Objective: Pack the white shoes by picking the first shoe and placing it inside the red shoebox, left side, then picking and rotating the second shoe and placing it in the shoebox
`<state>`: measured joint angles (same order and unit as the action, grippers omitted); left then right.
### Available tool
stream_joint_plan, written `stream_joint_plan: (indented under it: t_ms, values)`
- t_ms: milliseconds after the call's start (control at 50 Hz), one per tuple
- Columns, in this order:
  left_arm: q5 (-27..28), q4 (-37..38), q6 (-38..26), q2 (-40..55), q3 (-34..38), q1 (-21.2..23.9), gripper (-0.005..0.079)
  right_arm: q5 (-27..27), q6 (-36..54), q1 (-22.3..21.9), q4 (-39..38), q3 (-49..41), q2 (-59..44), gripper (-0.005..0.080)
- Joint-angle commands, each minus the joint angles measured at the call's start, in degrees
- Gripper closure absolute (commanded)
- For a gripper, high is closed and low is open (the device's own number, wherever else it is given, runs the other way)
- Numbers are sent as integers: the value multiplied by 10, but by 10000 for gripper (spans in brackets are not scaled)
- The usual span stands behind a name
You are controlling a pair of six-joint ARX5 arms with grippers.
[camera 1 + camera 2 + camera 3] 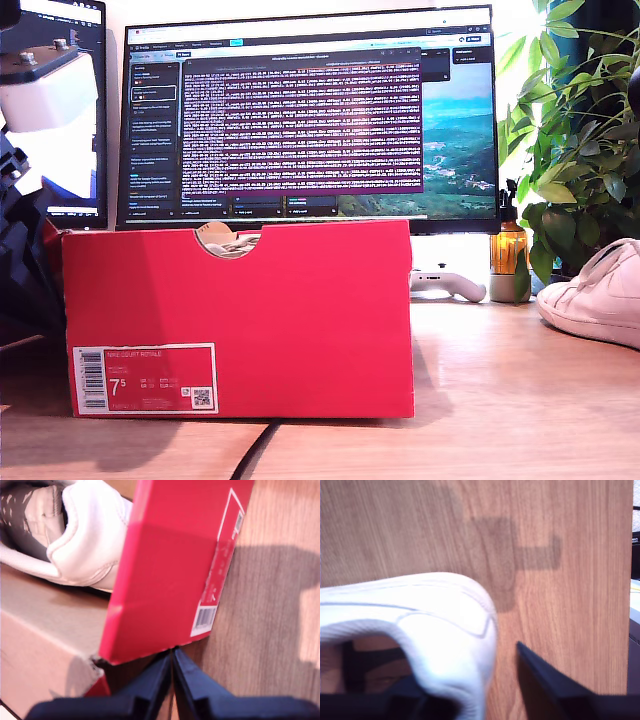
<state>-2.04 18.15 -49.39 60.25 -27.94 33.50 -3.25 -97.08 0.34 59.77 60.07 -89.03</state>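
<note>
The red shoebox (300, 320) stands upright at the exterior view's centre-left, its notch and white "7.5" label (145, 378) facing the camera. One white shoe (85, 535) lies inside the shoebox (165, 575), heel showing in the first wrist view. My first gripper (172, 655) hovers shut and empty just outside the box's label corner. The other white shoe (600, 295) rests on the table at the exterior view's right edge. My second gripper (465, 680) is open astride that shoe's (435, 620) heel: one finger sits inside the collar, and the other finger (540, 680) is outside, a small gap off the leather.
A monitor (300, 110) stands behind the box. At the exterior view's right are a plant (580, 130), an amber bottle (508, 250) and a white game controller (450, 285). A black cable (255, 455) lies before the box. White and black arm hardware (40, 90) shows upper left.
</note>
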Motion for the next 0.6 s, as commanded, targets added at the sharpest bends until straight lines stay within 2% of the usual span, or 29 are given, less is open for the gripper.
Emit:
stream_joint_plan:
  t_ms: [0, 300, 580]
  values:
    - [2, -2, 5, 2, -2, 0, 761, 4, -2, -5, 10, -7, 5, 763]
    - [2, -2, 5, 2, -2, 0, 761, 42, 5, -9, 21, 11, 5, 763]
    - [2, -2, 5, 2, -2, 0, 761, 32, 44, -9, 111, 106, 5, 763]
